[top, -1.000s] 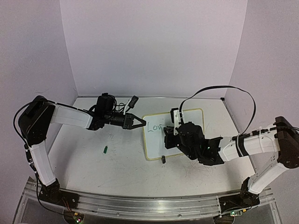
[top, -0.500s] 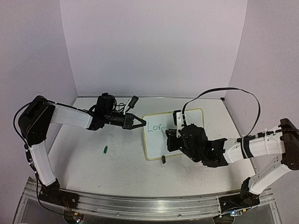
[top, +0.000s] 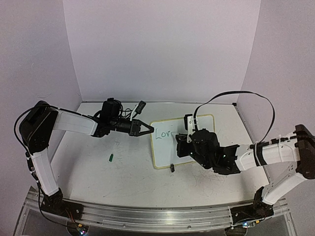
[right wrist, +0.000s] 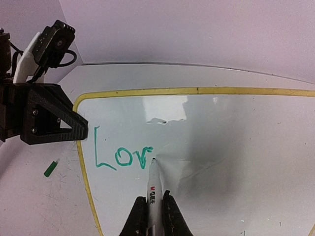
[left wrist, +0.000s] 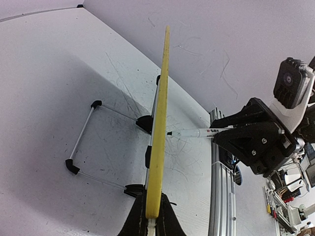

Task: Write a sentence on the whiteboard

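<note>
The whiteboard [top: 162,150] sits on the table [top: 123,182], a little to the 3 o'clock side of the middle in the top view. It has a thin yellow rim. A small black foot [top: 172,168] sticks out at its 6 o'clock edge.

The left gripper [top: 146,130] reaches in from 9 o'clock. Its two fingers are pinched tight on the board's rim at the 9 o'clock edge. In the left wrist view the yellow rim runs straight up from between the fingers. A thin wire stand [left wrist: 81,142] sticks out from the board on the 9 o'clock side there.

The right gripper [right wrist: 150,199] comes in from 3 o'clock and hangs over the board. Its fingers are closed snugly on a pen [right wrist: 152,184]. The pen points toward 12 o'clock in the right wrist view. Its tip rests on the white face of the board.

Green letters [right wrist: 123,156] on the board read "Lov". They are near the 9 o'clock edge of the board. The pen tip is right at the "v", on its 3 o'clock side.

A small green bit [top: 111,158] lies on the table. It is well apart from the board, at about 8 o'clock from the left gripper.
</note>
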